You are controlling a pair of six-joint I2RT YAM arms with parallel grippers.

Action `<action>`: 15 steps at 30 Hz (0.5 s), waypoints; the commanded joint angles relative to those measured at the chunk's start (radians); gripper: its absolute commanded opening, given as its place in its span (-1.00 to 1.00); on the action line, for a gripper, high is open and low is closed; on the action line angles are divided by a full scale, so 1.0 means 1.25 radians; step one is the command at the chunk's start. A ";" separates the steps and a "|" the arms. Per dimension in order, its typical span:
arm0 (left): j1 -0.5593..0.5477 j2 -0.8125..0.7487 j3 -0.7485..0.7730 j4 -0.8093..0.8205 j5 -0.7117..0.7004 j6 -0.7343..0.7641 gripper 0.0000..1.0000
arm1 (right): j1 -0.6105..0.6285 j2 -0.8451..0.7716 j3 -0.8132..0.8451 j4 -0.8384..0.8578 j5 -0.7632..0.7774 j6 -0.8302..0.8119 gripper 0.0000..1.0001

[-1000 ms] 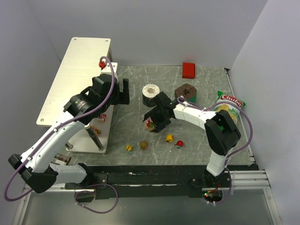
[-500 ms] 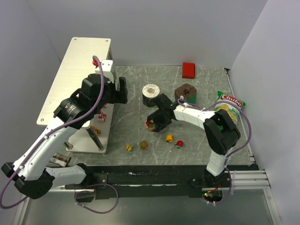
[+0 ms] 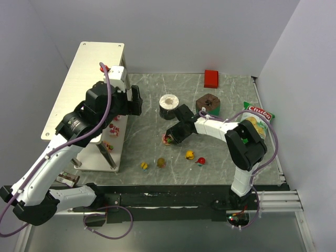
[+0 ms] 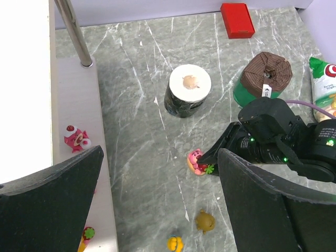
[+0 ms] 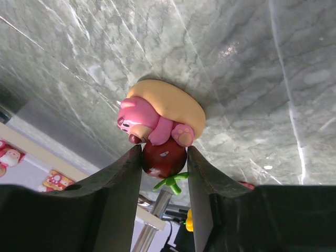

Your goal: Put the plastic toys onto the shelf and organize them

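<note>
From above, the shelf point(image 3: 79, 84) takes up the left side of the table point(image 3: 142, 136). The left hand point(image 3: 135, 100) hangs over the shelf's long right edge. A bare strip of table lies between the shelf and the right hand point(image 3: 169, 138), which is down at the pink toy point(image 3: 166, 139) near mid-table. Four loose toys point(image 3: 161, 162) sit in a ragged row nearer the arm bases, each apart from the next. The white-topped roll point(image 3: 169, 102), brown cup point(image 3: 208, 102), red block point(image 3: 211, 79) and chip bag point(image 3: 257, 116) keep to the far and right sides.

In the left wrist view, the left hand's fingers point(image 4: 52, 199) are spread wide with nothing between them. The shelf's lower tier carries a pink figurine point(image 4: 77, 137) close to its edge. The pink toy sits on open table at the tip of the right hand.

In the right wrist view, the right hand's fingers point(image 5: 123, 178) are clamped on the toy's round red part, and its tan base is on the marble.
</note>
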 commanded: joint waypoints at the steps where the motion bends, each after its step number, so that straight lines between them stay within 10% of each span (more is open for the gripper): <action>1: 0.003 -0.012 0.013 0.024 0.001 0.011 0.93 | -0.008 0.025 0.005 0.001 0.021 -0.026 -0.46; 8: 0.004 -0.012 0.016 0.024 -0.013 0.010 0.93 | 0.002 0.042 0.125 -0.034 0.023 -0.168 -0.98; 15: 0.003 -0.013 0.023 0.020 -0.043 0.004 0.93 | 0.042 0.053 0.239 -0.058 0.048 -0.269 -1.00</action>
